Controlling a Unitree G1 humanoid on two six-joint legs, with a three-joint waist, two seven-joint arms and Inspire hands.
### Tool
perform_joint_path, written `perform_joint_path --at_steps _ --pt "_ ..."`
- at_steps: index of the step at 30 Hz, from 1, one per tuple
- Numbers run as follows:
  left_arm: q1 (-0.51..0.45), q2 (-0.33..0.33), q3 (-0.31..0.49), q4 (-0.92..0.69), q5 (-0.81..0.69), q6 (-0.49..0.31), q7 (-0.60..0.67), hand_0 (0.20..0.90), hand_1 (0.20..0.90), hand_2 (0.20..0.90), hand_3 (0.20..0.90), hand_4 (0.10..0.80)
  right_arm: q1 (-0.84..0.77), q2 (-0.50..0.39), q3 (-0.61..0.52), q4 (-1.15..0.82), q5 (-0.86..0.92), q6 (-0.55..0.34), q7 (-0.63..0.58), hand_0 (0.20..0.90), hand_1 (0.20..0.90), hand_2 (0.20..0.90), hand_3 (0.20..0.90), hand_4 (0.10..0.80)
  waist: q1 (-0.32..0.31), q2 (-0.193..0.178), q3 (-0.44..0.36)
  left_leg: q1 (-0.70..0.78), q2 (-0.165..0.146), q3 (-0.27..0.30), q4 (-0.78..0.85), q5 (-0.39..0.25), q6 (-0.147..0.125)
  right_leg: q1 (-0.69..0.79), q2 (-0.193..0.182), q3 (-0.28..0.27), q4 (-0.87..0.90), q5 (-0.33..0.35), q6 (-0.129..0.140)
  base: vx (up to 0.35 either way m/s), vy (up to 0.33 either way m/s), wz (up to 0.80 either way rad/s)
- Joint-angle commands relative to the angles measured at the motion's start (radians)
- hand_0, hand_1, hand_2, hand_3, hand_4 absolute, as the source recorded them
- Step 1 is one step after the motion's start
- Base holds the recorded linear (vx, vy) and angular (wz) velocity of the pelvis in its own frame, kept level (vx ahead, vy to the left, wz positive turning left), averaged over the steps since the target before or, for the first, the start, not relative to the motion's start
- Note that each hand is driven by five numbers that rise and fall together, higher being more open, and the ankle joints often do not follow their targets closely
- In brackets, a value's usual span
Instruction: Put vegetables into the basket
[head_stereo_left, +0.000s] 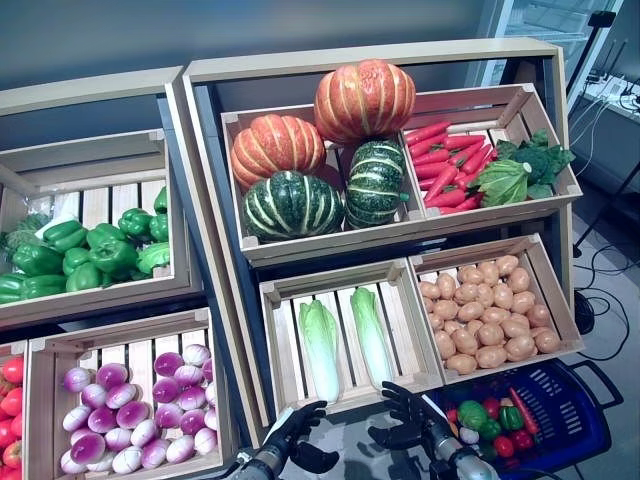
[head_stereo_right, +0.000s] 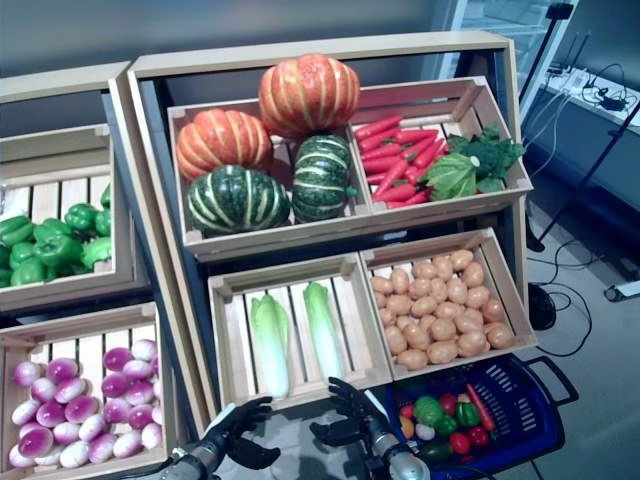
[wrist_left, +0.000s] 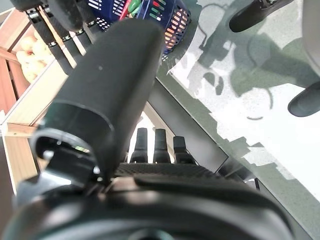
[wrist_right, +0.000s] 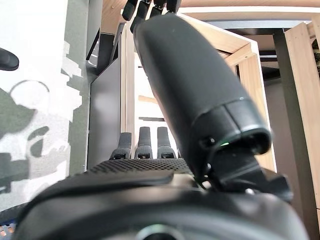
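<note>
The blue plastic basket (head_stereo_left: 560, 405) stands on the floor at the lower right, in front of the stand. It holds green peppers (head_stereo_left: 472, 414), small red round vegetables (head_stereo_left: 503, 446), a red chili (head_stereo_left: 524, 410) and a white-purple onion (head_stereo_left: 469, 435). My left hand (head_stereo_left: 292, 433) is low in front of the cabbage crate (head_stereo_left: 345, 340), fingers relaxed and empty. My right hand (head_stereo_left: 408, 420) is beside it, just left of the basket's rim, fingers spread and empty. The basket also shows in the left wrist view (wrist_left: 172, 22).
The wooden stand (head_stereo_left: 370, 60) fills the scene with tilted crates on two levels. A second stand (head_stereo_left: 90, 200) is at the left. Cables lie on the floor (head_stereo_left: 610, 290) at the right.
</note>
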Motion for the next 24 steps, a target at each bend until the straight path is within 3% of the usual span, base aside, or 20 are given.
perform_joint_path --at_steps 1,5,9,19,24 --pt "-0.115 0.002 -0.003 0.008 0.008 -0.084 0.004 0.900 0.900 0.900 0.900 0.800 -0.100 0.032 -0.017 -0.005 0.070 -0.051 -0.015 0.900 0.900 0.900 0.900 0.800 0.004 -0.032 0.008 0.032 0.006 0.015 0.008 -0.056 -0.043 0.025 -0.022 0.029 0.013 0.005 0.019 0.000 0.000 0.00" --pt "-0.124 0.004 -0.017 0.005 0.042 -0.090 0.042 0.900 0.900 0.900 0.900 0.800 -0.106 0.033 -0.013 -0.007 0.058 -0.057 -0.044 0.900 0.900 0.900 0.900 0.800 0.002 -0.032 0.014 0.029 0.006 0.017 0.008 -0.053 -0.044 0.020 -0.022 0.031 0.016 0.006 0.017 -0.009 -0.002 0.00" --pt "-0.136 0.014 -0.063 0.013 0.175 -0.050 0.067 0.900 0.900 0.900 0.900 0.800 -0.118 0.031 -0.006 -0.010 0.057 -0.057 -0.074 0.900 0.900 0.900 0.900 0.800 -0.002 -0.029 0.020 0.023 0.005 0.016 0.008 -0.051 -0.044 0.012 -0.021 0.037 0.017 0.009 0.018 -0.039 -0.002 0.00" --pt "-0.156 0.032 -0.128 0.008 0.231 -0.001 0.050 0.900 0.900 0.900 0.900 0.800 -0.124 0.028 0.005 -0.013 0.062 -0.053 -0.080 0.900 0.900 0.900 0.900 0.800 -0.018 -0.017 0.018 0.025 0.003 0.018 0.008 -0.054 -0.042 0.010 -0.020 0.045 0.016 0.008 0.022 0.000 0.000 0.00" --pt "-0.174 0.057 -0.144 -0.041 0.359 -0.030 0.219 0.900 0.900 0.900 0.900 0.800 -0.129 0.018 0.012 -0.027 0.066 -0.034 -0.088 0.900 0.900 0.900 0.900 0.800 -0.024 -0.012 0.023 0.026 0.002 0.020 0.008 -0.052 -0.044 0.010 -0.018 0.053 0.015 0.007 0.021 0.000 0.000 0.00"
